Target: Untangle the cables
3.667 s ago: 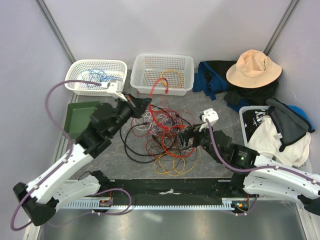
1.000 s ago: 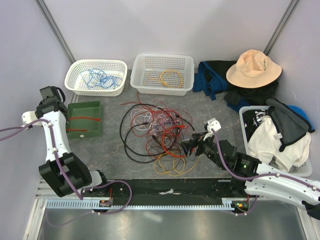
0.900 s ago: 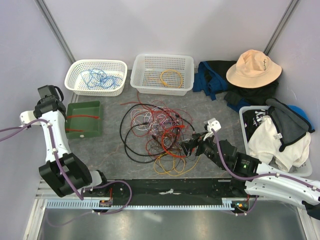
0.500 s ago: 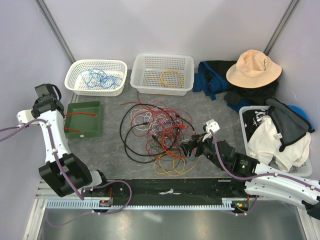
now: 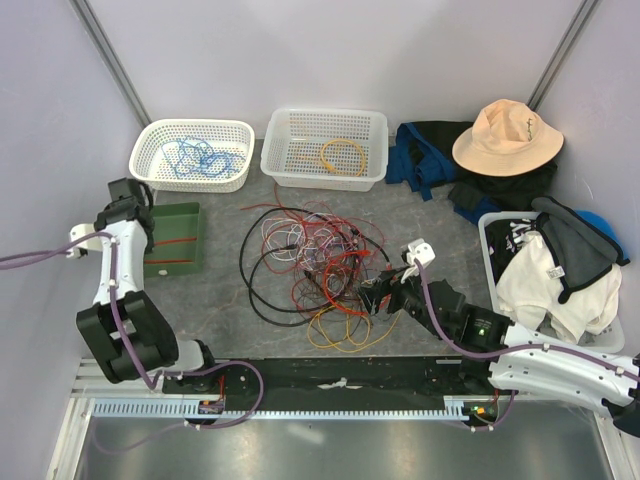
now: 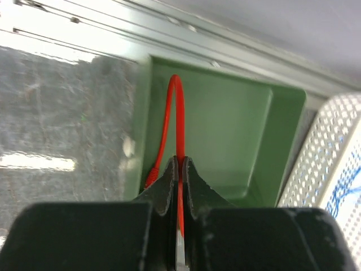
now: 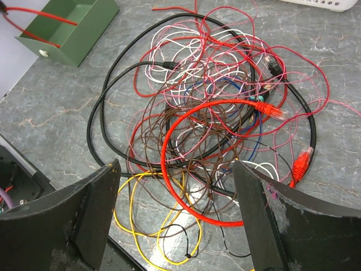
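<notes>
The left gripper (image 6: 179, 165) is hanging over the green tray (image 6: 231, 130) at the left side of the table (image 5: 215, 300). Its jaws are pressing together on a red cable (image 6: 181, 130). The right gripper (image 7: 176, 175) is standing with its jaws wide apart and gripping nothing, just above the tangle of cables (image 7: 208, 107), which is lying in the middle of the table.
</notes>
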Robot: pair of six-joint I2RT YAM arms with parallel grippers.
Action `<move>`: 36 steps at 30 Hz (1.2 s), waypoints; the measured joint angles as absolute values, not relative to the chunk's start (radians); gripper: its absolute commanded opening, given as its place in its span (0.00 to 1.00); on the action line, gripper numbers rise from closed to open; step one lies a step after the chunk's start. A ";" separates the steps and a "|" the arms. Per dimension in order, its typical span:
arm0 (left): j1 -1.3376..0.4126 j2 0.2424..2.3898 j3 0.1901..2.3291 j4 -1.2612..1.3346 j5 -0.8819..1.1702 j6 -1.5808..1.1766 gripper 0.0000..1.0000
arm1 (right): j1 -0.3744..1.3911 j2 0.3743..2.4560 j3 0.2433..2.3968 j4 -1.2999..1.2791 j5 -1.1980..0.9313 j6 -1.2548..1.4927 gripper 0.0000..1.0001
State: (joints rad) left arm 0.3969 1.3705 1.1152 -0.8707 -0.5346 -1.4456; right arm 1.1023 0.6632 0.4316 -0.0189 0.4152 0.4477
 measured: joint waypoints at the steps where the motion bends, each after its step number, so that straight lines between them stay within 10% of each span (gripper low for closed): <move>1: 0.370 1.372 1.115 -0.860 -0.546 -1.446 0.02 | 1.102 0.669 0.432 -0.015 0.415 0.448 0.89; 10: 0.304 1.515 1.179 -0.806 -0.554 -1.398 0.03 | 1.102 0.674 0.432 -0.015 0.416 0.448 0.88; 13: 0.304 1.552 1.185 -0.798 -0.556 -1.372 0.41 | 1.102 0.670 0.432 -0.016 0.418 0.448 0.89; 16: 0.304 1.555 1.185 -0.799 -0.545 -1.335 0.54 | 1.102 0.669 0.432 -0.015 0.420 0.448 0.88; 36: 0.292 1.258 1.137 -0.806 -0.461 -1.209 0.66 | 1.102 0.721 0.432 -0.004 0.396 0.451 0.88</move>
State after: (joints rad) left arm 0.2920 1.2579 1.1374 -0.8059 -0.4610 -1.2087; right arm 1.1023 0.7208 0.4316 -0.0040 0.3962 0.4511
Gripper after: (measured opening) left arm 0.688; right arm 0.883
